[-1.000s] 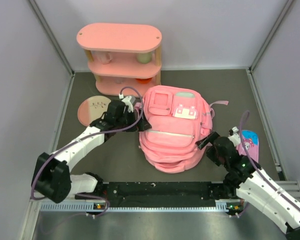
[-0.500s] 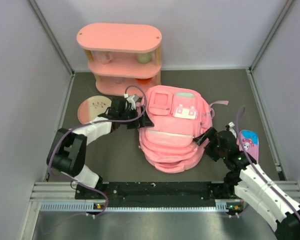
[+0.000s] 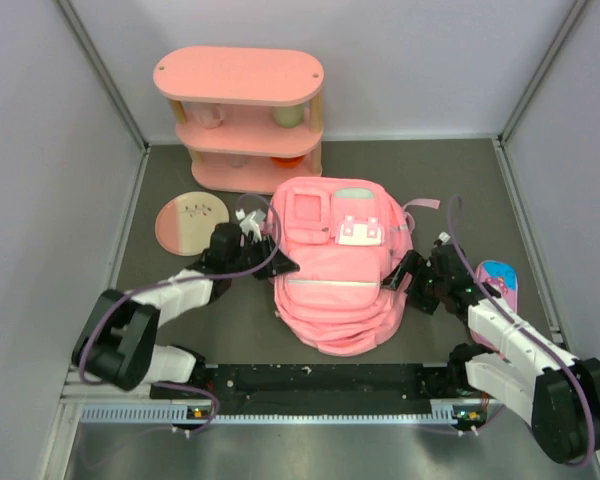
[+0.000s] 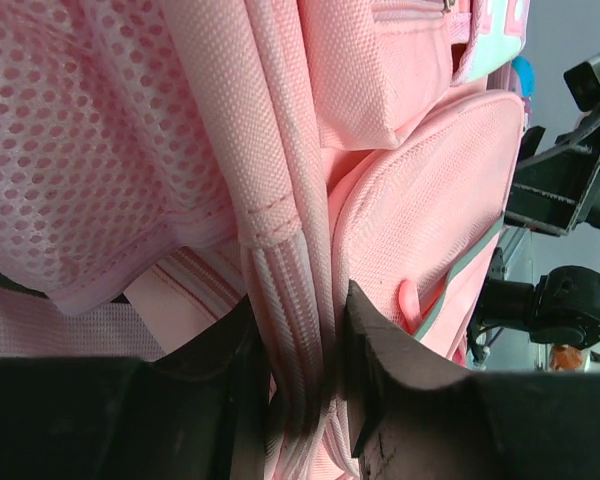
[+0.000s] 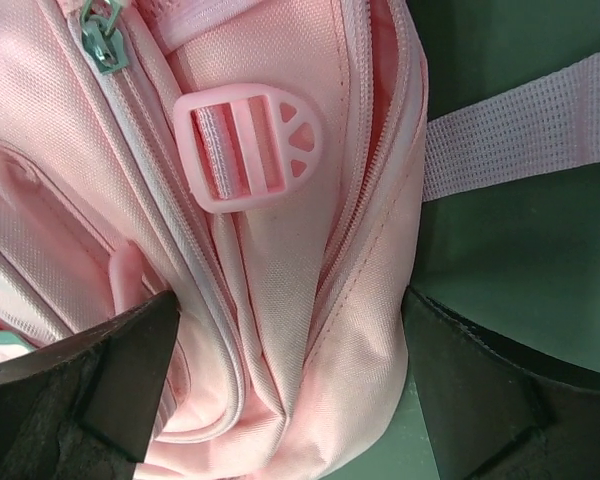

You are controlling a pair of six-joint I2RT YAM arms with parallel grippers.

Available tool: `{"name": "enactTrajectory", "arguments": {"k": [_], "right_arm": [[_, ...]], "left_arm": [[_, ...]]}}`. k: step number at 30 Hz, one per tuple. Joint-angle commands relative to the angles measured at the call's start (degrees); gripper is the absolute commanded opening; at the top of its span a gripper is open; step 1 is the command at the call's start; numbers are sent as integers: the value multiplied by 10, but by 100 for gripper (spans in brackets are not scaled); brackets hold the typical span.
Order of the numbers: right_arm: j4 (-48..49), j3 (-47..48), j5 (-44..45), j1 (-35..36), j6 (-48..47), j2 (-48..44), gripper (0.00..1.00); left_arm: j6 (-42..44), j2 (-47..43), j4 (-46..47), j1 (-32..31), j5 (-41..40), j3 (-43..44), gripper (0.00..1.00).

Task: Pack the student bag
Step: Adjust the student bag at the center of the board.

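Note:
The student bag [image 3: 332, 285], a soft pink backpack, lies front up in the middle of the table. My left gripper [image 3: 280, 266] is at its left side. In the left wrist view that gripper [image 4: 302, 385] is shut on a folded seam of the student bag [image 4: 400, 200], the ribbed pink edge pinched between both fingers. My right gripper [image 3: 395, 279] is at the bag's right side. In the right wrist view its jaws stand wide open, astride a bulging side fold of the student bag [image 5: 280, 250] below a pink buckle [image 5: 245, 150]; the right gripper [image 5: 290, 385] has fabric filling its gap.
A pink three-tier shelf [image 3: 238, 110] with cups stands at the back. A round pink plate [image 3: 190, 221] lies left of the bag. A blue and pink pencil case [image 3: 501, 282] lies at the right, behind my right arm. A loose strap [image 5: 525, 140] trails over the table.
The left gripper went from wide open to shut on the bag's left seam. The right gripper moved in around the bag's right side. The bag shifted a little to the left.

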Motion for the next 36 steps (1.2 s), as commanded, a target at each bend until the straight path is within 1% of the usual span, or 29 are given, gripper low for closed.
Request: {"name": "enactTrajectory", "arguments": {"k": [1, 3, 4, 5, 6, 8, 9, 10, 11, 12, 13, 15, 17, 18, 19, 20, 21, 22, 24, 25, 26, 27, 28, 29, 31, 32, 33, 35, 36], "right_arm": [[54, 62, -52, -6, -60, 50, 91], [88, 80, -76, -6, -63, 66, 91], [100, 87, -84, -6, -66, 84, 92], [120, 106, -89, -6, -70, 94, 92], [125, 118, -95, -6, -72, 104, 92], [136, 165, -107, -6, -89, 154, 93], [131, 187, -123, -7, -104, 176, 94], [123, 229, -127, -8, -109, 195, 95], [119, 247, -135, -8, -116, 231, 95], [118, 264, -149, -10, -126, 245, 96], [110, 293, -149, -12, -128, 254, 96], [101, 305, -127, -23, -127, 260, 97], [76, 310, -103, -35, -130, 245, 98], [59, 308, -53, -36, -137, 218, 99], [24, 300, -26, -37, -143, 199, 99], [15, 289, -4, -37, -145, 180, 99], [8, 276, 14, -37, -143, 133, 99], [0, 245, 15, -37, -137, 109, 99], [-8, 212, -5, -36, -115, 52, 99], [-11, 175, -15, -36, -103, -9, 99], [-14, 155, -30, -36, -92, -41, 99], [-16, 137, -58, -36, -65, -70, 98], [-22, 105, -70, -36, -51, -136, 97], [-29, 89, -105, -36, -35, -164, 95], [-31, 47, -142, -35, 5, -242, 90], [-43, 36, -173, -34, 18, -266, 88], [-52, 26, -183, -31, 35, -285, 85], [-74, 10, -205, -25, 44, -328, 81], [-89, 8, -211, -22, 49, -339, 80]], "left_arm": [[-57, -103, 3, -65, -39, -97, 33], [-86, -149, 4, -108, -73, -129, 38], [-111, -163, 0, -122, -89, -135, 43], [-122, -177, -6, -134, -120, -145, 55], [-131, -202, -12, -156, -133, -148, 62], [-150, -221, -25, -173, -162, -147, 73], [-151, -232, -32, -183, -165, -143, 75], [-150, -236, -41, -187, -169, -137, 77], [-149, -237, -53, -190, -178, -125, 82], [-147, -240, -76, -192, -181, -120, 84], [-142, -242, -84, -194, -184, -115, 85], [-133, -250, -112, -193, -195, -111, 92], [-127, -260, -139, -193, -205, -106, 95], [-122, -271, -170, -193, -216, -105, 95], [-120, -279, -183, -194, -221, -104, 95], [-118, -296, -193, -194, -226, -106, 96], [-116, -304, -204, -193, -237, -106, 97], [-114, -314, -231, -194, -243, -106, 98], [-104, -338, -250, -194, -256, -103, 99], [-100, -345, -264, -194, -266, -101, 98], [-95, -353, -270, -194, -272, -97, 98], [-88, -357, -279, -194, -278, -92, 98], [-84, -358, -286, -192, -290, -88, 98], [-81, -356, -298, -192, -296, -78, 98], [-70, -353, -296, -192, -299, -66, 94], [-68, -346, -287, -192, -296, -62, 88], [-64, -340, -281, -192, -289, -56, 84], [-60, -319, -272, -193, -254, -30, 75], [-61, -310, -270, -193, -239, -20, 73]]}}
